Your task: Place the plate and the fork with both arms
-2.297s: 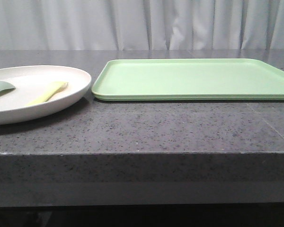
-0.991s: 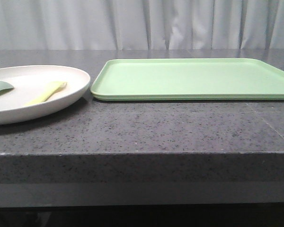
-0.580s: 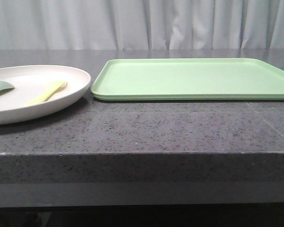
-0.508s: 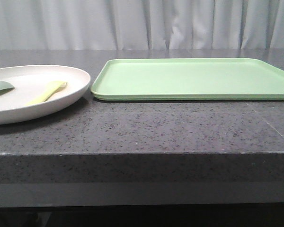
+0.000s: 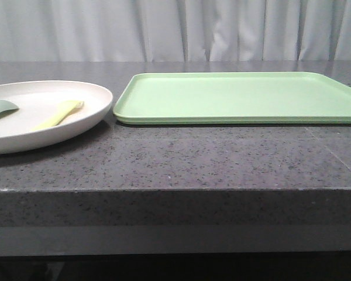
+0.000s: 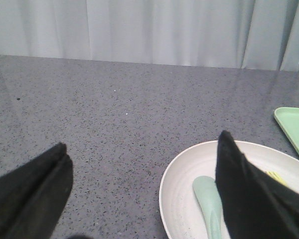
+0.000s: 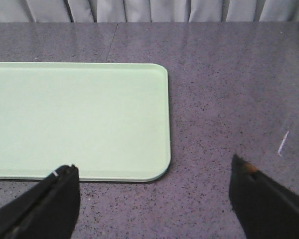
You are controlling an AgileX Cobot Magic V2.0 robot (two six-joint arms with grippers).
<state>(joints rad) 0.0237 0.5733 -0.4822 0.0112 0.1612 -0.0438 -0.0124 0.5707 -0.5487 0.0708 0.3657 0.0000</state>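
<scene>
The left gripper [image 6: 142,191], wide open and empty, hangs over the cream plate [image 5: 23,126], which lies left of the green tray [image 5: 240,96] with the yellow fork [image 5: 58,114] and a grey-green utensil [image 5: 0,108] inside. The right gripper [image 7: 154,199], also open and empty, hangs near the tray's corner. Nothing is grasped yet; next, I judge, each arm must descend for a pick.

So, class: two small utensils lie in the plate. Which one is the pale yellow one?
The fork, lying in the plate on the side nearer the green tray. The other utensil is grey-green and lies farther from the tray.
</scene>
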